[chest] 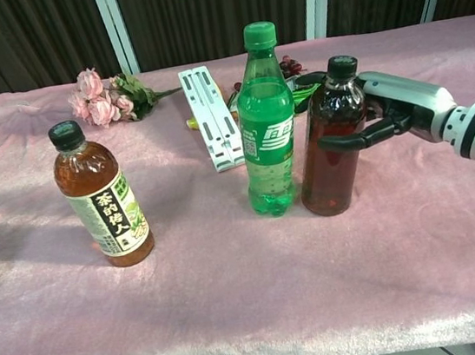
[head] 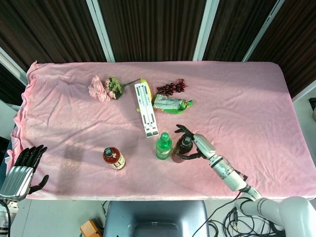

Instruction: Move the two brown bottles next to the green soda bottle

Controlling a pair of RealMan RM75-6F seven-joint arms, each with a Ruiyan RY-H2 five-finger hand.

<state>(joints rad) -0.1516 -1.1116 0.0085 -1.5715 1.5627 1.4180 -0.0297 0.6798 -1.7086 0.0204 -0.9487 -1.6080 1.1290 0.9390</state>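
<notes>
The green soda bottle (head: 163, 146) (chest: 267, 130) stands upright near the table's front middle. A dark brown bottle (head: 181, 148) (chest: 328, 148) stands upright right beside it, on its right. My right hand (head: 200, 145) (chest: 395, 109) is at that bottle's right side; its fingers are spread loosely around the bottle's upper part, one in front and the others behind, no longer wrapped tight. A second brown bottle with a tea label (head: 113, 158) (chest: 104, 195) stands apart to the left. My left hand (head: 22, 170) hangs empty off the table's front left corner.
Behind the bottles lie a white slotted rack (head: 146, 109) (chest: 212, 115), a green snack packet (head: 170, 104), dark grapes (head: 171, 88) and pink flowers (head: 104, 88) (chest: 101, 103). A pink cloth (head: 247, 103) covers the table.
</notes>
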